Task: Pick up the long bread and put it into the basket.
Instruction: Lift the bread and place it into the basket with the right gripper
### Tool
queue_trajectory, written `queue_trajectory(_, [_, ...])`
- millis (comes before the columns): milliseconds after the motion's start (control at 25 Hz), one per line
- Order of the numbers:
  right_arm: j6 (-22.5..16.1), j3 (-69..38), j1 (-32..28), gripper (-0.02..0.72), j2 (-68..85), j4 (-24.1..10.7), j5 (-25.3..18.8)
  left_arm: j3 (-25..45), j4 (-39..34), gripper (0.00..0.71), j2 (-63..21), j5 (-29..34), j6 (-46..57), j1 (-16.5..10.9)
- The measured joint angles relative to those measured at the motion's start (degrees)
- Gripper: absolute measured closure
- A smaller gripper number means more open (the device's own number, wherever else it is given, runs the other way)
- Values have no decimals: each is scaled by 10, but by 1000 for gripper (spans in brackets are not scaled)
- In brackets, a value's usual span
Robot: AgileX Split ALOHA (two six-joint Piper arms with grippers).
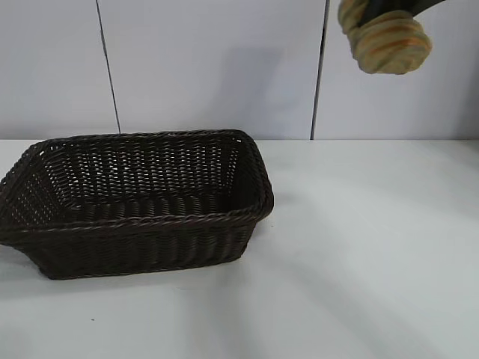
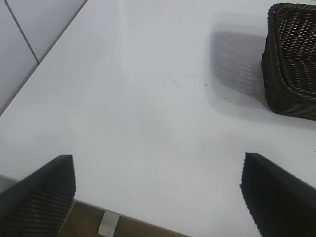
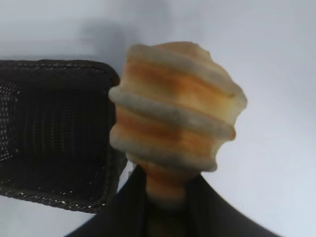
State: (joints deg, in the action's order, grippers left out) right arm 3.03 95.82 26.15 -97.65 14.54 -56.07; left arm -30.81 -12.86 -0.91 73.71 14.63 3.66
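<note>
Right end effector [image 3: 165, 197] clamped on one end of long bread [image 1: 389, 37], held high, well right of basket [image 1: 150, 224] on table [image 1: 374, 262]. Loaf must travel left. Left end effector [image 2: 158, 192] spread apart, idle over table.

Open table [image 1: 374, 247] right of the basket [image 1: 135, 206], nothing standing on it. Basket interior bare, open from above. Long bread [image 1: 389, 41] clamped in the right hand [image 3: 165, 197], high above, clear of the braided rim.
</note>
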Motion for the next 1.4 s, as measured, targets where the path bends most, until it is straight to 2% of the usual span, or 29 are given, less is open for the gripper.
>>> queue_trajectory(200, [0,20,87,608,0,1,53,0,0,56,0,0,0,0])
queue_trajectory(360, [0,21,120,609,-8,-9,85,0,0,56,0,0,0,0])
queue_trajectory(520, [0,23,121,609,-55,-19,109,0,0,56,0,0,0,0])
queue_trajectory(760, [0,23,121,609,-161,-19,190,0,0,56,0,0,0,0])
queue_trajectory(880, [0,23,121,609,-206,-19,216,0,0,56,0,0,0,0])
queue_trajectory(1280, [0,23,121,609,-263,-19,234,0,0,56,0,0,0,0])
queue_trajectory(1360, [0,23,121,550,-263,-19,234,0,0,56,0,0,0,0])
queue_trajectory(1400, [0,23,121,475,-263,-19,233,0,0,56,0,0,0,0])
